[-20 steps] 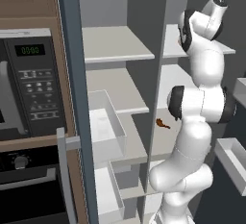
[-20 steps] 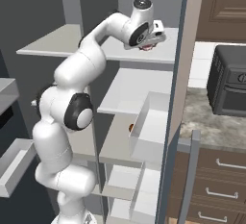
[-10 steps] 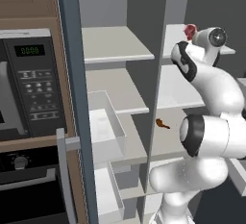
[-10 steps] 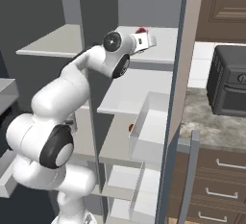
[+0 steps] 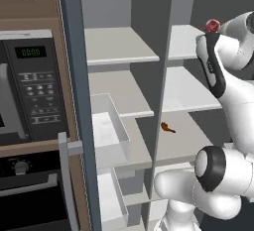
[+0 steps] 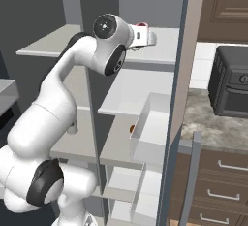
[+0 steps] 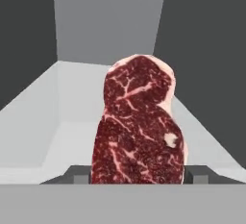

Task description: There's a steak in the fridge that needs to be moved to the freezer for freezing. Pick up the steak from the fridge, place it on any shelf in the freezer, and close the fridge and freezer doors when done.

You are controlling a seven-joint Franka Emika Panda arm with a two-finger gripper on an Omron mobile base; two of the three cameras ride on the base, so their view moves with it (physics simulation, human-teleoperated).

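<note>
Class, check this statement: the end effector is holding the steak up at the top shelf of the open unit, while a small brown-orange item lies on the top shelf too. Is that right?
Not quite. The end effector does hold the steak at the top shelf, but the small brown-orange item lies two shelves lower, as the left base view shows.

The steak (image 7: 139, 127) is showing deep red flesh with pale pink marbling and a whitish fat rim. The shelves (image 5: 119, 44) are looking white, the door edge (image 5: 74, 76) slate-blue. A brown-orange drumstick (image 5: 167, 127) is lying there. The microwave (image 5: 34, 84) is glowing with green digits on black.
</note>
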